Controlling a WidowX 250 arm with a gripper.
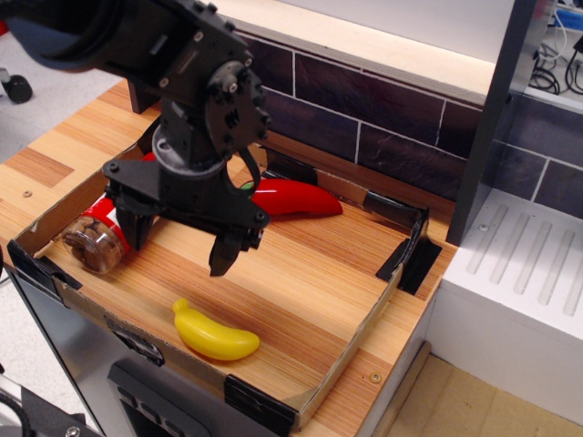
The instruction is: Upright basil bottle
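The basil bottle (96,239) lies on its side at the left end of the wooden tray, its clear bottom with brownish contents facing the camera and its red-and-white label partly behind my left finger. My black gripper (178,241) hovers above the tray just right of the bottle, open, with one finger (135,223) by the bottle and the other (228,250) over bare wood. It holds nothing. The bottle's cap is hidden behind the gripper.
A glossy red toy chili pepper (293,198) lies at the back of the tray behind the gripper. A yellow banana (214,334) lies near the front wall. The tray (364,309) has low cardboard walls with black corner clips. A dark tiled wall and a white unit (519,273) stand at right.
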